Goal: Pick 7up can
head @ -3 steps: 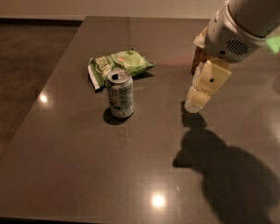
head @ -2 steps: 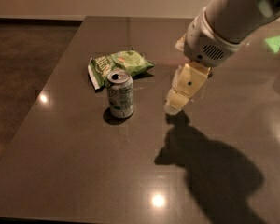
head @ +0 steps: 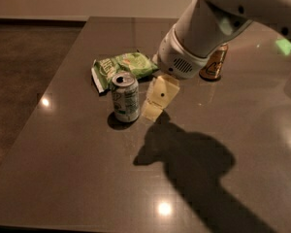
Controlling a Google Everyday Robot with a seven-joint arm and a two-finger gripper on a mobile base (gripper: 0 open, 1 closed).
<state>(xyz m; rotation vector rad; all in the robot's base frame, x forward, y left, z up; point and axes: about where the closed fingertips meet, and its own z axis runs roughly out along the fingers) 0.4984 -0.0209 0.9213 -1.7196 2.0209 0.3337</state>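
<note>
The 7up can (head: pixel 125 98) stands upright on the dark table (head: pixel 63 159), silver-white with green print and an open silver top. My gripper (head: pixel 154 106) hangs from the white arm (head: pixel 194 42) just to the right of the can, close to it, low above the table. Nothing is seen held in it.
A green crinkled chip bag (head: pixel 123 66) lies just behind the can. A gold-brown can (head: pixel 214 62) stands behind the arm at the right, partly hidden by it. The table's left edge runs well to the left of the can, with floor (head: pixel 19 81) beyond.
My gripper and arm have moved left across the table, from well right of the 7up can to right beside it. The can and bag have not moved.
</note>
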